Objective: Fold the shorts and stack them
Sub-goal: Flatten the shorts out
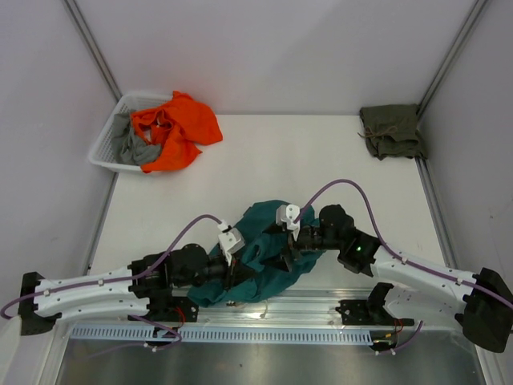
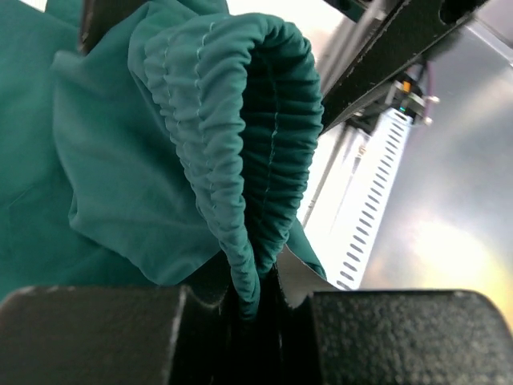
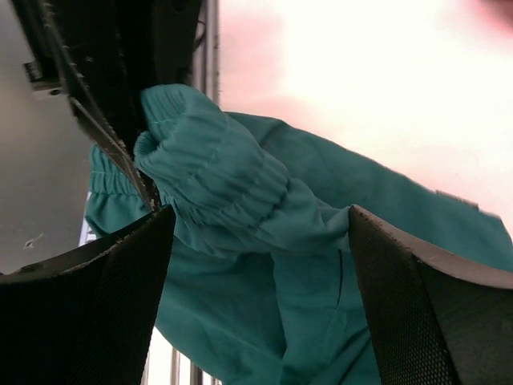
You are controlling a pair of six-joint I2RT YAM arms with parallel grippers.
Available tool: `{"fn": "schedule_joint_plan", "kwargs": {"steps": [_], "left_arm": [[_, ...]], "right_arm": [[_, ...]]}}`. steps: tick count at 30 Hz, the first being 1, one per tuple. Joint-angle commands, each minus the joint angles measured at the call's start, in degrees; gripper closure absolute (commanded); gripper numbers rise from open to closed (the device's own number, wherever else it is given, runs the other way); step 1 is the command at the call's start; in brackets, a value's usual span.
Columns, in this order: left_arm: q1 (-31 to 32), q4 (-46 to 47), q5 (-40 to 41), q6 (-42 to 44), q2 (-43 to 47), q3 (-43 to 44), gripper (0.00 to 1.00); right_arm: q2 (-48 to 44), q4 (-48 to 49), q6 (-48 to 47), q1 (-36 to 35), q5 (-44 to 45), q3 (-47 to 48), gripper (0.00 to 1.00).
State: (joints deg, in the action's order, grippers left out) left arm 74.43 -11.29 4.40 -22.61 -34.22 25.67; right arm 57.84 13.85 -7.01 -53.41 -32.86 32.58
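The white table (image 1: 272,152) fills the overhead view. The teal shorts (image 1: 268,265) lie bunched at its lower centre, close to the arm bases, their long axis running from lower left to upper right. At the upper left a white basket (image 1: 103,152) holds an orange cloth (image 1: 180,128) and a grey cloth (image 1: 138,146), and the olive shorts (image 1: 390,131) sit folded at the upper right, well apart and on the right arm's side. Nothing stands between the two pairs. Both arms meet over the teal heap. The left gripper (image 2: 268,321) is clamped on the gathered waistband (image 2: 232,160), which arches up above it. The right gripper (image 3: 256,265) stands wide apart, straddling a roll of the same waistband without pinching it, so it looks nearest for the next grasp
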Motion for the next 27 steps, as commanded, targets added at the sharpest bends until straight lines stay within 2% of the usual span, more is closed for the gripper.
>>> {"fn": "schedule_joint_plan", "kwargs": {"steps": [1,2,3,5,6,9,12,13,14,16,19,23,27], "left_arm": [[-0.25,1.36,-6.42,1.43,1.17,0.61,0.85],[-0.25,0.92,-6.25,1.43,1.26,0.61,0.85],[-0.25,0.66,-6.25,1.43,1.35,0.61,0.85],[-0.25,0.65,-6.42,1.87,1.43,0.69,0.85],[-0.25,0.31,-6.69,2.04,1.26,0.7,0.85],[-0.25,-1.18,-6.43,2.4,1.35,1.22,0.83],[-0.25,-3.38,0.15,1.52,2.13,1.84,0.62],[-0.25,-4.87,2.34,1.52,2.22,2.27,0.45],[-0.25,-5.49,3.58,1.34,2.66,2.8,0.35],[-0.25,-6.98,5.17,1.51,4.67,3.77,0.23],[-0.25,-7.96,5.35,3.0,8.62,5.52,0.17],[-0.25,-11.89,7.27,4.94,8.82,10.87,0.16],[-0.17,-14.37,8.95,5.91,3.2,16.42,0.23]], "right_arm": [[-1.42,0.75,-3.37,-1.43,-3.26,3.54,0.14],[-1.59,0.4,-3.28,-1.7,-3.09,3.89,0.17],[-1.68,-1.26,-3.54,-1.87,-3.0,4.33,0.36],[-1.33,-2.07,-3.37,-1.88,-3.17,5.39,0.63],[-1.16,-2.68,-2.93,-1.96,-2.74,5.65,0.8],[-0.54,-2.77,-2.4,-1.96,-2.21,6.01,1.0],[-0.19,-3.3,-1.96,-2.14,-1.86,6.36,1.0],[-0.19,-3.56,-1.87,-2.4,-1.42,6.44,1.0],[-0.01,-4.26,-1.96,-2.66,-0.28,6.79,1.0],[0.25,-5.14,-2.05,-3.28,1.39,7.23,1.0],[1.65,-6.9,-1.61,-3.46,1.75,8.64,1.0],[4.55,-10.41,-1.7,-3.9,0.52,11.27,1.0],[6.58,-12.0,-2.05,-5.39,2.45,12.95,1.0]]}}
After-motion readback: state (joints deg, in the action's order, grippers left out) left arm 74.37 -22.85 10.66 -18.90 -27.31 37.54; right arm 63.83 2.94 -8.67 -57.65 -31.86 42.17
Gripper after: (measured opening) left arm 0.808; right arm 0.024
